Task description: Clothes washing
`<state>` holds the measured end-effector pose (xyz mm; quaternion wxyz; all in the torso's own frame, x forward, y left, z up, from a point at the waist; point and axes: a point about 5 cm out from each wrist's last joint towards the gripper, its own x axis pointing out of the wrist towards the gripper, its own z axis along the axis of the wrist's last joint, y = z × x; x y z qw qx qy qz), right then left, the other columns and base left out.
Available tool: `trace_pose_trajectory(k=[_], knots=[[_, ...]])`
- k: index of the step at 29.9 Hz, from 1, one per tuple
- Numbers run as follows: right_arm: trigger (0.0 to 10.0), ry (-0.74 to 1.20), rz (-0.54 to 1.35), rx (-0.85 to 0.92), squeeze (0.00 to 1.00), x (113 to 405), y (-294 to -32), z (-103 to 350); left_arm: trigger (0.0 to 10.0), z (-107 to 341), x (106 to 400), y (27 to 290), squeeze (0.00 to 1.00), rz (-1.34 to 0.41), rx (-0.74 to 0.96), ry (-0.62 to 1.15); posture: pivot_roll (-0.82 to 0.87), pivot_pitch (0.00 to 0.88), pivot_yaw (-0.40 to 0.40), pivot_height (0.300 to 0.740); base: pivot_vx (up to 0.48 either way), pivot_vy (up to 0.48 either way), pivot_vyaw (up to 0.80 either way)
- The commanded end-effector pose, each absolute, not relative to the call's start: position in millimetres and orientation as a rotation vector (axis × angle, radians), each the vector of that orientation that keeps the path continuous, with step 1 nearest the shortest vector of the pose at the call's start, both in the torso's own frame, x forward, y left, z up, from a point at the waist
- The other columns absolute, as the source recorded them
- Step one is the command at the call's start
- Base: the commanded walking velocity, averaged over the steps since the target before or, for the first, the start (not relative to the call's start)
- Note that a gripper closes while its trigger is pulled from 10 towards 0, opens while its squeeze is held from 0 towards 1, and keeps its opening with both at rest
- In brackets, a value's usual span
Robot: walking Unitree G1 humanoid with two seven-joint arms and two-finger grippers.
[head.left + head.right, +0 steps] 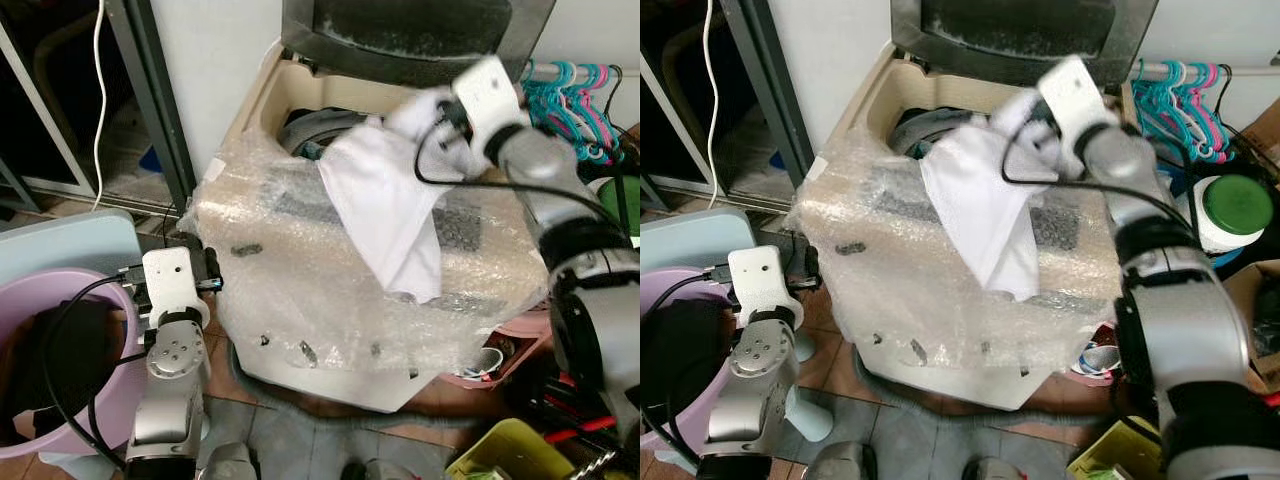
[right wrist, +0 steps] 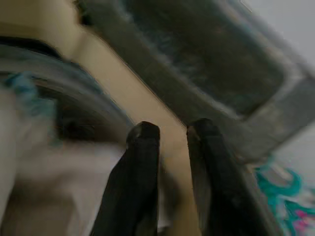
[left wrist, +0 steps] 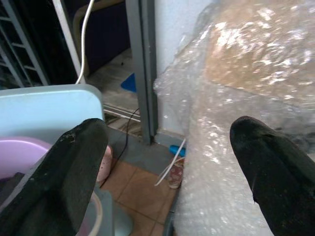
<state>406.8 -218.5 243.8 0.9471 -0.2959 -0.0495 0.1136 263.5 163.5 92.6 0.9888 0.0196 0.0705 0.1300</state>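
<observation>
Overhead, the right gripper (image 2: 172,135) was slightly open beside a white cloth (image 1: 385,205) above the open washing machine (image 1: 330,300), the cloth draping its bubble-wrapped front. The left gripper (image 3: 167,147) hung wide beside a pink basin (image 1: 40,310).

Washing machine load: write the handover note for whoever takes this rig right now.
Right tool: slightly open beside the white garment, nothing in it, above the washing machine at the rim of its open drum. The cloth hangs down over the bubble-wrapped front panel.
Left tool: open, nothing in it, low beside the machine's left side, near the pink basin.
Done: lid up, garment lifted.
Left: drop the garment into the drum; dark clothes remain in the basin.
</observation>
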Motion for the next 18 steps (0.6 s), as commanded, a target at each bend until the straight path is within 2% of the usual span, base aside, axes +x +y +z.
trace_pose_trajectory(k=[1,6,9,11,12,15,17,18], knots=[[10.0,-0.174,0.233,-0.568,1.0,406.2,-219.8,259.9,10.0,91.2,264.9,161.1,0.0,0.247,0.045,0.146,0.01,0.0,-0.048,0.74,0.0,0.0,0.0],[10.0,-0.253,0.296,-0.472,1.0,400.5,-221.3,267.9,10.0,91.6,266.4,160.1,0.0,0.241,0.046,0.145,0.0,0.0,-0.044,0.74,0.0,0.0,0.0],[10.0,-0.274,0.421,-0.393,1.0,395.3,-215.4,264.7,10.0,91.5,266.6,160.7,0.0,0.241,0.047,0.145,0.01,0.0,-0.046,0.74,0.0,0.0,0.0],[10.0,-0.252,0.596,-0.308,1.0,388.5,-203.8,255.0,10.0,91.8,266.6,161.0,0.0,0.242,0.047,0.143,0.01,0.0,-0.046,0.74,0.0,0.0,0.0],[10.0,-0.252,0.596,-0.308,1.0,388.5,-203.8,255.0,10.0,91.8,266.6,161.0,0.0,0.242,0.047,0.143,0.01,0.0,-0.046,0.74,0.0,0.0,0.0],[10.0,-0.114,0.857,-0.303,1.0,371.3,-187.3,221.1,10.0,91.6,266.0,161.6,0.0,0.245,0.046,0.143,0.01,0.0,-0.048,0.74,0.0,0.0,0.0],[10.0,0.003,0.913,-0.363,1.0,365.9,-183.8,194.5,10.0,91.5,266.0,161.2,0.0,0.245,0.044,0.143,0.01,0.0,-0.048,0.74,0.0,0.0,0.0],[10.0,0.003,0.913,-0.363,1.0,365.9,-183.8,194.5,10.0,91.5,266.0,161.2,0.0,0.245,0.044,0.143,0.01,0.0,-0.048,0.74,0.0,0.0,0.0]])
